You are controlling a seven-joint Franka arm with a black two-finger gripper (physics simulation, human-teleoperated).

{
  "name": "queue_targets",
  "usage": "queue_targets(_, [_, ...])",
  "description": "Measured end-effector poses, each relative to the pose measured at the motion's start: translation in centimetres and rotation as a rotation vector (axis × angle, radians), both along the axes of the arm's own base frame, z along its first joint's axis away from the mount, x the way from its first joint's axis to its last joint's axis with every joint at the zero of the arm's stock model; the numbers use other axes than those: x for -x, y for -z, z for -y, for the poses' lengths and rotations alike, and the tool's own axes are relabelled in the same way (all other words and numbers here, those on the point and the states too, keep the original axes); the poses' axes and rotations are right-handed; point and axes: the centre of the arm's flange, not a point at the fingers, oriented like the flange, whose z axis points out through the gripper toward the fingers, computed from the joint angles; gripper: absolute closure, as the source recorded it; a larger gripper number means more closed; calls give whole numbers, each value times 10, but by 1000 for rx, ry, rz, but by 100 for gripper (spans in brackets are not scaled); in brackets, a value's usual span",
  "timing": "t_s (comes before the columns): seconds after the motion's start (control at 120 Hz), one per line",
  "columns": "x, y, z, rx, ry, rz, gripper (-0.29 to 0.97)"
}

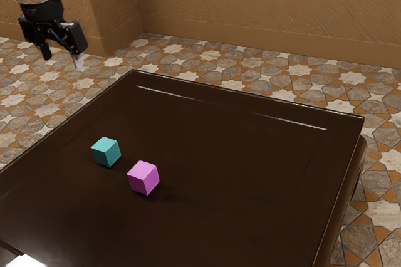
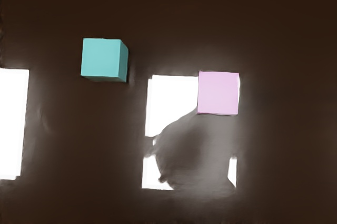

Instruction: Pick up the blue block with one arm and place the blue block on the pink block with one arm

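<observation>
A teal-blue block (image 1: 106, 151) rests on the dark glossy table (image 1: 250, 173), toward the exterior view's left. The pink block (image 1: 143, 177) sits just to its right and a little nearer the front, a small gap apart. My gripper (image 1: 61, 56) hangs high at the upper left, well above and behind both blocks, open with nothing between its fingers. From the wrist view I look down on the blue block (image 2: 104, 59) and the pink block (image 2: 218, 93), both flat on the table and apart from each other.
The table has a raised rim (image 1: 250, 94) along its far side. Patterned floor tiles (image 1: 263, 66) and a tan wall (image 1: 282, 4) lie behind. Bright window reflections (image 2: 168, 103) and my hand's shadow (image 2: 192, 153) fall on the tabletop by the pink block.
</observation>
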Motion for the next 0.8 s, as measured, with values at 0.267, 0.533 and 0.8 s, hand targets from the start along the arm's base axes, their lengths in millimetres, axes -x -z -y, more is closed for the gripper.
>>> queue_targets(0.267, [6, 62, -51, 0, -107, -124, 0])
queue_targets(0.533, [-18, 251, -58, 16, -154, -209, 0])
queue_targets(0.8, [-56, 340, -84, 36, -223, -149, 0])
